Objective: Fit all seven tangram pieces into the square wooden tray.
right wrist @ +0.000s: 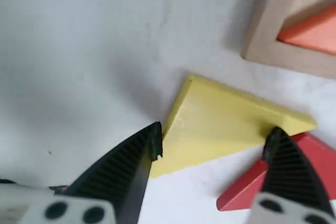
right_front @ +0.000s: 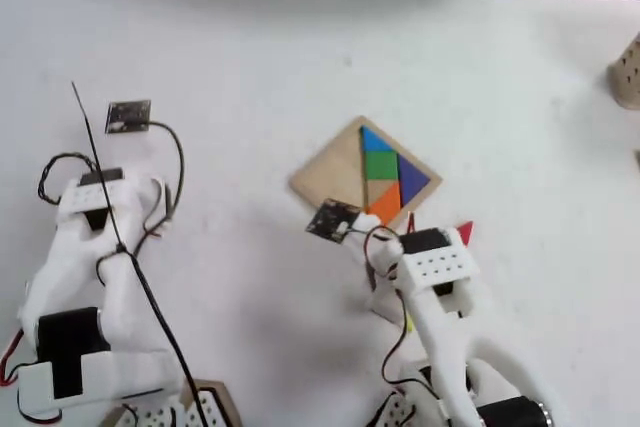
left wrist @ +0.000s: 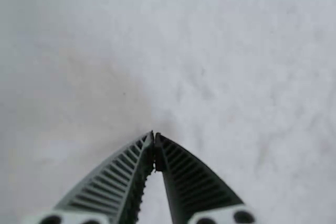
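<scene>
Right claw (right wrist: 215, 140) astride yellow triangle (right wrist: 220, 124), tray half filled

- Right claw: jaws spread, one tip at one of the triangle's short sides, the other at its far corner. Whether either tip touches the wood cannot be told. Nothing pinched yet.
- Yellow triangle: flat on the worktop (right_front: 250, 47), just beside the near corner of the wooden tray (right wrist: 268, 30), outside it.
- Red triangle (right wrist: 239, 192): touches the yellow one at that far corner, beside the second finger. From above, only its tip (right_front: 463, 232) shows past the arm.
- Tray, seen from above: sits turned like a diamond. Blue (right_front: 375, 139), green (right_front: 378, 164), violet-blue (right_front: 415, 179) and orange (right_front: 385, 197) pieces fill the right half. The left half (right_front: 325, 175) is bare wood.
- Left claw (left wrist: 154, 145): pressed together, over bare worktop, well apart from the tray.

Step in hand, as I read it: grasp the yellow triangle.
- Close evenly, so the piece neither pivots nor squirts out of the tips.
- Keep the far tip on yellow only. If it catches red as well, both will drag.
- Lift straight up to clear the tray wall, which is close.
- Turn the piece before lowering, so its long side suits the bare half.
- Set it down flat, with no corner riding on the rim.
</scene>
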`<state>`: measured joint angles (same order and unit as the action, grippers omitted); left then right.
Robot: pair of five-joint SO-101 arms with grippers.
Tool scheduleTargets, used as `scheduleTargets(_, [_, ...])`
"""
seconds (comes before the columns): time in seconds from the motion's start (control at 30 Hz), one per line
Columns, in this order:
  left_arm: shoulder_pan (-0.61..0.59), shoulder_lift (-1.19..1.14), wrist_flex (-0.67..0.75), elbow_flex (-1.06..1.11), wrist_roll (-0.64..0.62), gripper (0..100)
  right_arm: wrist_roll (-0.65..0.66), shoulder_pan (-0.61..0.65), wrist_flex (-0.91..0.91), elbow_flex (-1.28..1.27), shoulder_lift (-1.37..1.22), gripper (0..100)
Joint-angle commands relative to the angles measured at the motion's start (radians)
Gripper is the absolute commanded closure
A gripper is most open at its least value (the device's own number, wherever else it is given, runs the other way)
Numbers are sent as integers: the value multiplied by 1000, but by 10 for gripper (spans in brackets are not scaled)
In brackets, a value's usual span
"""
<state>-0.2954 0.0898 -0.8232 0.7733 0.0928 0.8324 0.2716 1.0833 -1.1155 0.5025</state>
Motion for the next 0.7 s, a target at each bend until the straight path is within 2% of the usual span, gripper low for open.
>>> scheduleTargets(0.0, [-10,4,15,-48,11,973,15,-82,16,-3,7,700])
scheduleTargets(0.2, [-10,4,15,-48,11,973,15,-180,15,-2,7,700])
scheduleTargets(0.47, [-10,4,15,-48,11,973,17,-414,-96,3,7,700])
scheduleTargets(0.67, [-10,4,15,-48,11,973,17,-460,-117,26,7,700])
